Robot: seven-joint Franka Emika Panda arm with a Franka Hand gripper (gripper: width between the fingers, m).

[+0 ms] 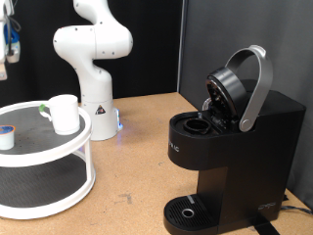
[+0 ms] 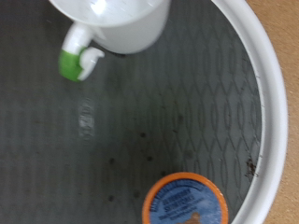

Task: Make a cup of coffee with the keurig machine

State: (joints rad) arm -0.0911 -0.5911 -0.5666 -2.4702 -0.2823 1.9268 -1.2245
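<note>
The white cup [image 1: 65, 114] stands on the upper tier of a round white two-tier tray [image 1: 73, 144] at the exterior view's left. The wrist view looks down on its rim and wall [image 2: 117, 23]. A small white and green piece [image 2: 75, 51] sticks out beside it; it also shows in the exterior view [image 1: 45, 110]. A small white pod with a blue top [image 1: 6, 136] sits on the same tier, apart from the cup, and shows in the wrist view [image 2: 184, 201]. The black keurig machine [image 1: 230, 157] stands at the right with its grey-handled lid [image 1: 243, 86] raised. No gripper fingers show in the wrist view; the gripper shows partly at the exterior view's top left edge.
The white robot base [image 1: 93, 59] stands behind the tray, and the arm leaves the picture at the top. The tray's white rim [image 2: 266, 93] borders a dark mesh mat. The machine's round drip tray [image 1: 186, 209] holds nothing. Brown tabletop [image 1: 137, 147] lies between tray and machine.
</note>
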